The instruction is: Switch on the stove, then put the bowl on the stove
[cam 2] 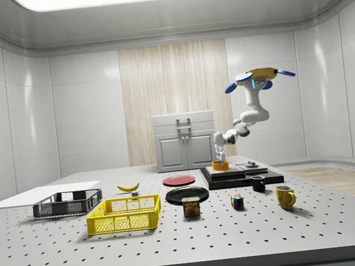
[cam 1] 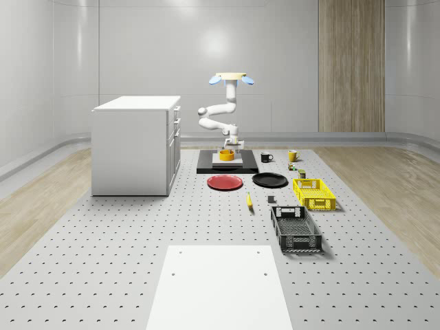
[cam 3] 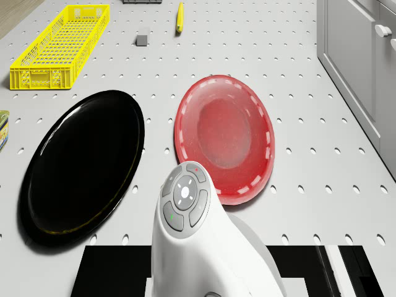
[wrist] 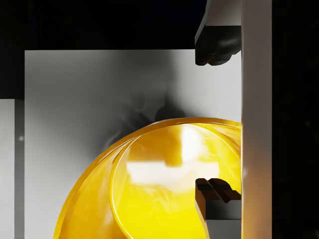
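Observation:
The drone hovers over the far end of the table, above the black stove. Its white arm bends down to the yellow bowl, which sits on the stove's light grey plate. My gripper hangs just over the bowl. In the wrist view the gripper is open and straddles the bowl's rim, one fingertip inside, the other fingertip outside, and both stand apart from the rim. In the side view the gripper is right on top of the bowl.
A white cabinet stands at the whole-scene view's left of the stove. In front of the stove lie a red plate, a black plate, a banana, a yellow crate and a black crate. Two mugs stand at the stove's right.

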You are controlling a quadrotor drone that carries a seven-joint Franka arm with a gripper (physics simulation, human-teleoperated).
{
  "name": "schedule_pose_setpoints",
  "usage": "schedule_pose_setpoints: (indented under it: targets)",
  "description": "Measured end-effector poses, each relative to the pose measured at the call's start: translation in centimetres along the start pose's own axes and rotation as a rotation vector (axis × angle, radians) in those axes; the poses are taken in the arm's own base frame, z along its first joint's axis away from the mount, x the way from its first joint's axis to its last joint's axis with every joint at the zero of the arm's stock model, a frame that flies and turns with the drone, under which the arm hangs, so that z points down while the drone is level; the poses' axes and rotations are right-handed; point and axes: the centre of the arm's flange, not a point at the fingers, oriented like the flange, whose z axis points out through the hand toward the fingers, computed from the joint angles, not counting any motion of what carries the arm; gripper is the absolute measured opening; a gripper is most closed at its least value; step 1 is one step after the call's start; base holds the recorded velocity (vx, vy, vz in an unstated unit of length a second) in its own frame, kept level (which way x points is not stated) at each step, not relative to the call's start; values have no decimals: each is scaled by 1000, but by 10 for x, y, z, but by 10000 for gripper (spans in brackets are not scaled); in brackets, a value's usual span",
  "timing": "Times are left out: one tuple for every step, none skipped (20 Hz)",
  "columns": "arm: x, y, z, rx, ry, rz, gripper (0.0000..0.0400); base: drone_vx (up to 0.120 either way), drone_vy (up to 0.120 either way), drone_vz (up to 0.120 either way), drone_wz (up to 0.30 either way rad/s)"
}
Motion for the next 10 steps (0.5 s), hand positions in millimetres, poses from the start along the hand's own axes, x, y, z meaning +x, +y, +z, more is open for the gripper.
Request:
schedule_pose_setpoints:
  targets:
    - [0,0,-4,0,0,0,363,0,0,0,0]
    - [0,0,-7,0,0,0,371,0,0,0,0]
    - [0,0,-12,0,0,0,377,0,0,0,0]
    - [0,0,-16,0,0,0,382,0,0,0,0]
    - [0,0,-21,0,0,0,386,0,0,0,0]
    - [0,0,-25,0,0,0,389,0,0,0,0]
    - [0,0,-29,0,0,0,392,0,0,0,0]
    - [0,0,-32,0,0,0,394,0,0,0,0]
    - [0,0,-35,0,0,0,395,0,0,0,0]
    - [0,0,-36,0,0,0,395,0,0,0,0]
